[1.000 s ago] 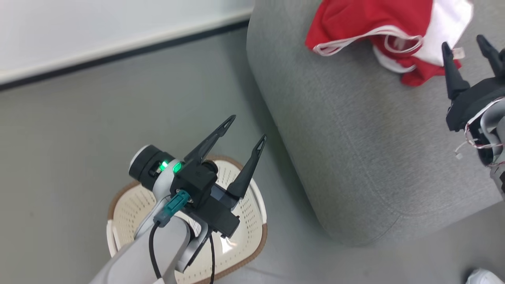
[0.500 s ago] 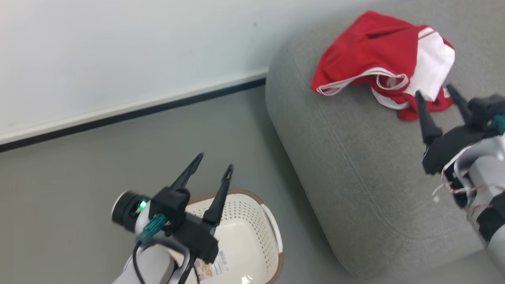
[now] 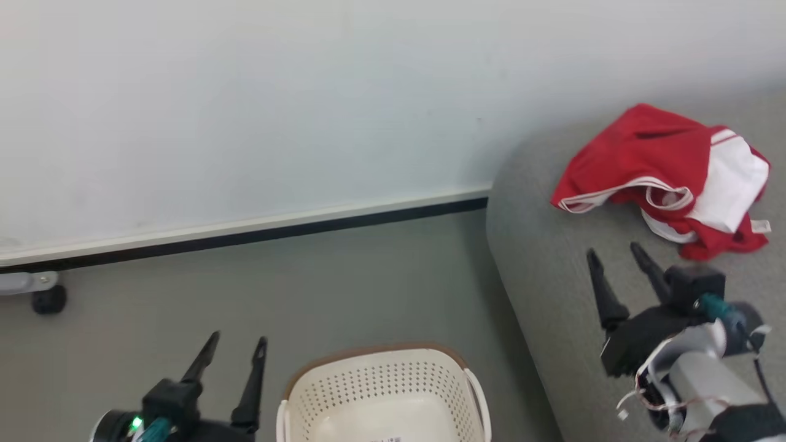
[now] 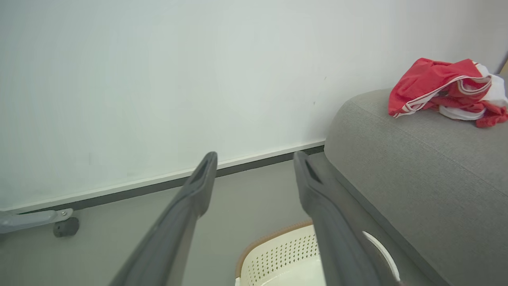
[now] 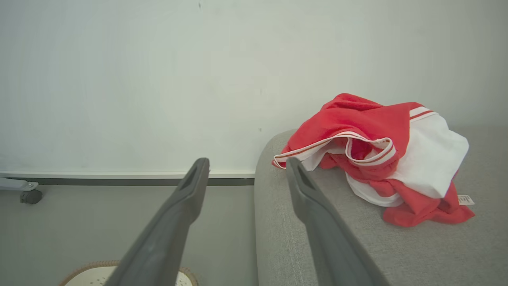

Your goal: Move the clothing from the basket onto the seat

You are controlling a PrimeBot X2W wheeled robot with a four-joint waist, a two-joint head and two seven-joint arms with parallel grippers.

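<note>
Against the far side of the room stands a plain white wall (image 3: 245, 110) with a dark skirting strip, and below it spreads a smooth grey floor (image 3: 338, 288). On the floor's right side sits the large grey fabric-upholstered sofa (image 3: 552, 294), its rounded end turned left in the head view. Just off that end, on the floor, the cream-white perforated plastic laundry basket with a brown ribbed rim (image 3: 381, 383) stands upright, mouth up, with its pale bottom showing (the view's lower edge cuts it, so its long axis cannot be told).

The clothing, a soft red heap with white trim and one broad white panel (image 3: 651, 153), lies on the sofa's top near the wall-side edge, close to the rounded end. Its long axis runs roughly along that edge, left to right in the head view. A white-trimmed opening faces the sofa's end, and a small white label (image 3: 760, 226) sticks out at the opposite end.

The right gripper (image 3: 613, 249) hovers over the sofa nearer the front edge, its dark fingers spread, empty, pointing toward the clothing and apart from it. The left gripper (image 3: 239, 337) hangs over the floor just left of the basket, fingers likewise spread and empty, pointing toward the wall. A small black caster (image 3: 49, 299) rests by the skirting at the floor's left edge.
</note>
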